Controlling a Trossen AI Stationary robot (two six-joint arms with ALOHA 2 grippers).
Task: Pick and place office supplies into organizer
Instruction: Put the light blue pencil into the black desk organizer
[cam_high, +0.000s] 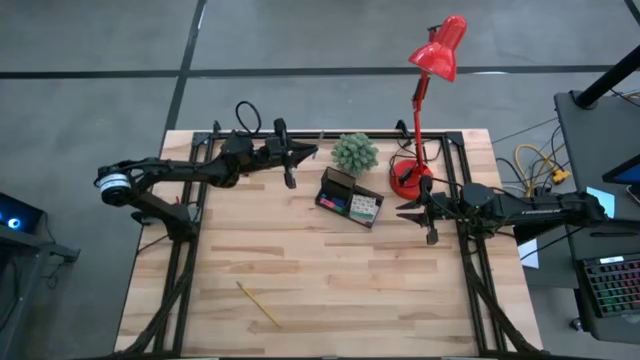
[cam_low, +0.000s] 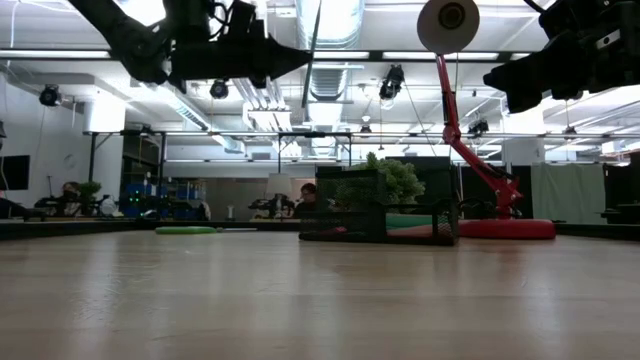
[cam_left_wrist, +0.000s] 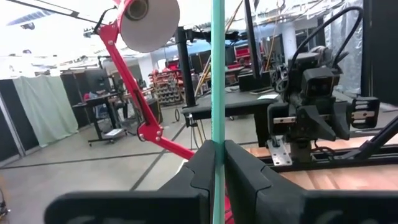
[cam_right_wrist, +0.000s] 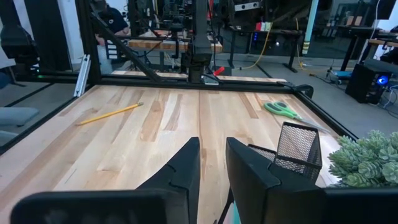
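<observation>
Left gripper (cam_left_wrist: 217, 163) clenches one teal pen (cam_left_wrist: 217, 74) upright near the table's back edge. Right gripper (cam_right_wrist: 212, 163) hangs slightly parted, grasping nothing, beside one organizer (cam_high: 351, 197). One pencil (cam_high: 259, 303) and one pair of scissors (cam_right_wrist: 283, 110) lie on the table (cam_high: 330, 270).

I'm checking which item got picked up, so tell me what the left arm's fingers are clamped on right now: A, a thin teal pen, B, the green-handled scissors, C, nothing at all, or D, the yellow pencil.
A: in the left wrist view the left gripper has its fingers shut on the thin teal pen, which stands upright between them, while the yellow pencil lies on the table.
</observation>
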